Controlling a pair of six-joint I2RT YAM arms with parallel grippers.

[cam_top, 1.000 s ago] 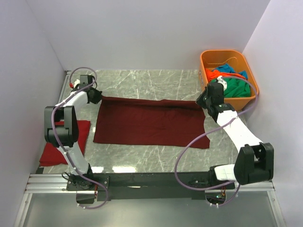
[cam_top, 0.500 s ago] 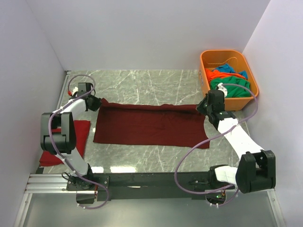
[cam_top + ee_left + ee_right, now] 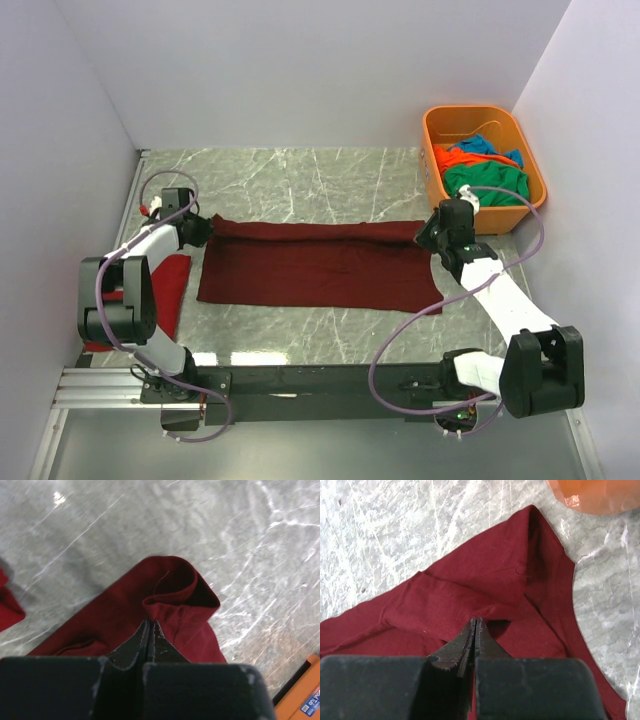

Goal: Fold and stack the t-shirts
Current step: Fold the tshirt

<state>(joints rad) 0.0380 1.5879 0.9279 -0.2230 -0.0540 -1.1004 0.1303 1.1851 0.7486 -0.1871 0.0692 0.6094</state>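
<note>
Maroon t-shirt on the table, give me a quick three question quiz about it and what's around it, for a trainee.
1. True or false: the left jaws and the right jaws are each shut on the maroon t-shirt.
2. Where is the bright red t-shirt? A: draped over the right arm. B: on the table, left of the maroon t-shirt. C: on top of the maroon t-shirt.
3. Name the three colours of the clothes in the orange tub.
Key: 1 true; 2 B; 3 green, orange, blue.
</note>
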